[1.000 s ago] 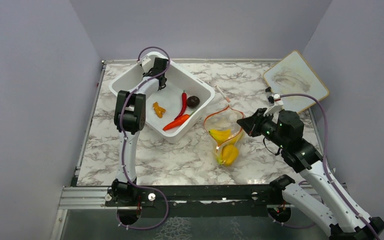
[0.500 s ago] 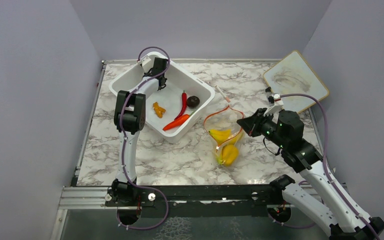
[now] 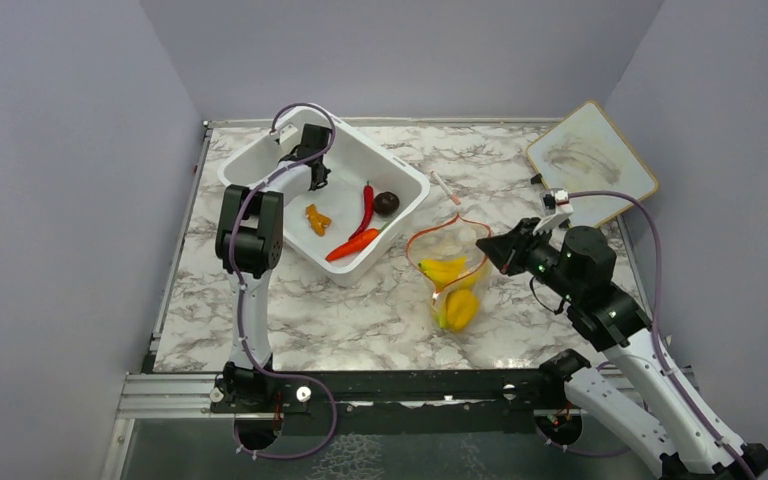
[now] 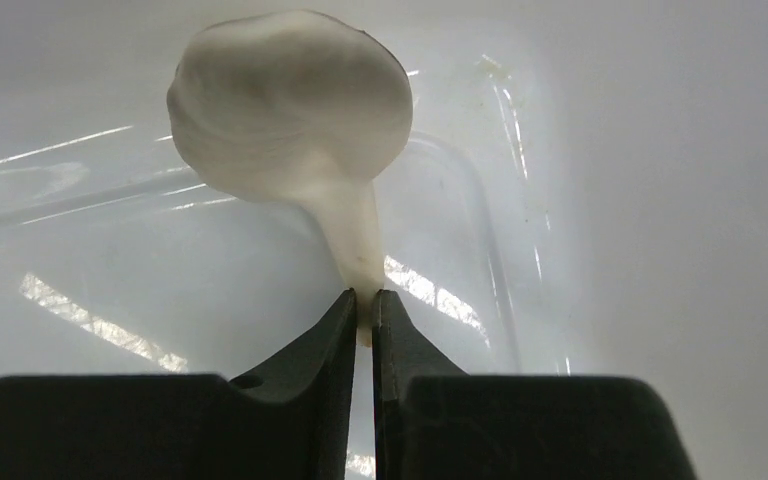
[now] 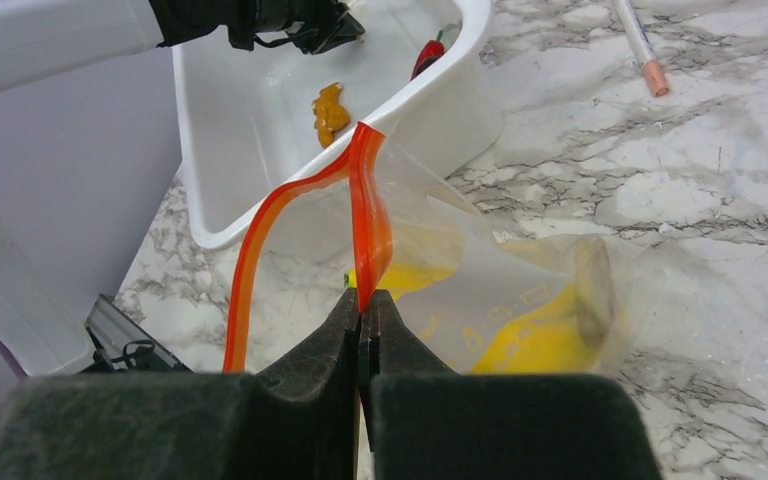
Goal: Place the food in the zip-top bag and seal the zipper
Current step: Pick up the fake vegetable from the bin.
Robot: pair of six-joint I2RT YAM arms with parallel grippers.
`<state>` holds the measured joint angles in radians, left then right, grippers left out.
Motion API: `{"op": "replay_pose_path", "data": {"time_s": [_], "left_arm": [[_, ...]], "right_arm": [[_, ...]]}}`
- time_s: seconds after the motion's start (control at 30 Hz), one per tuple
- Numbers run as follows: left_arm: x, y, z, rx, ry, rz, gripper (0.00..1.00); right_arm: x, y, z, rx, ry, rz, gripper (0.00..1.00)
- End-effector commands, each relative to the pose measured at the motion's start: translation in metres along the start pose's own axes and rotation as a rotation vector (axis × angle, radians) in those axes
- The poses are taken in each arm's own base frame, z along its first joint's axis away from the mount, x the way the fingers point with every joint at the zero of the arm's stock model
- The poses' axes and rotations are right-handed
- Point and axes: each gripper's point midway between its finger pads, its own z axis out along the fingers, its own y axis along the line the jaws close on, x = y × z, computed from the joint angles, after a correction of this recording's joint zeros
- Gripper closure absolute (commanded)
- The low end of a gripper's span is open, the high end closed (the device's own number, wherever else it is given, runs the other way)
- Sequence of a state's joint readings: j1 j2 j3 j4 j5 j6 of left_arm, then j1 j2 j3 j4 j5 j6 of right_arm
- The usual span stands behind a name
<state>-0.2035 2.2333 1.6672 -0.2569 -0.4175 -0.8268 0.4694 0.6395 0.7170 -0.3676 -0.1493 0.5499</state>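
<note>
The marbled bench carried everything. On its far left part sat the white tub, set at an angle. The wood-framed whiteboard lay well to the right of the tub, at the far right corner.

The zip-top bag lay just right of the tub's near corner, close to it but apart, with its mouth standing open toward the tub. Inside the bag, the yellow banana was nearer the tub and the yellow pepper lay farther from it, at the bag's bottom.

The right tool was on the side of the bag away from the tub, its fingers pressed together on the zipper, which rose from the fingertips as a red-orange loop toward the tub's wall.

The left tool was down inside the tub at its back end, fingers clamped on the thin stem of a white mushroom-shaped toy; the toy's rounded head stood just past the fingertips against the tub's white wall.

Lying in the tub's right half were the orange carrot at the near wall, the red chili beside it, the dark brown round fruit toward the right corner, and the small orange bits near the middle.

A small white-and-red stick lay on the bench just right of the tub's right corner.
</note>
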Motion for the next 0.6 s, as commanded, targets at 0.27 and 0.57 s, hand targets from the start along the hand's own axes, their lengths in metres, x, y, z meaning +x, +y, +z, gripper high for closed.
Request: {"op": "replay_pose_path", "data": {"time_s": [0.27, 0.57], "left_arm": [[0.015, 0.012, -0.038, 0.058, 0.074, 0.087, 0.98], [0.017, 0.016, -0.069, 0.103, 0.057, 0.139, 1.0]], "right_arm": [[-0.002, 0.008, -0.009, -0.031, -0.019, 0.035, 0.99], [0.003, 0.007, -0.011, -0.028, -0.001, 0.043, 0.99]]}}
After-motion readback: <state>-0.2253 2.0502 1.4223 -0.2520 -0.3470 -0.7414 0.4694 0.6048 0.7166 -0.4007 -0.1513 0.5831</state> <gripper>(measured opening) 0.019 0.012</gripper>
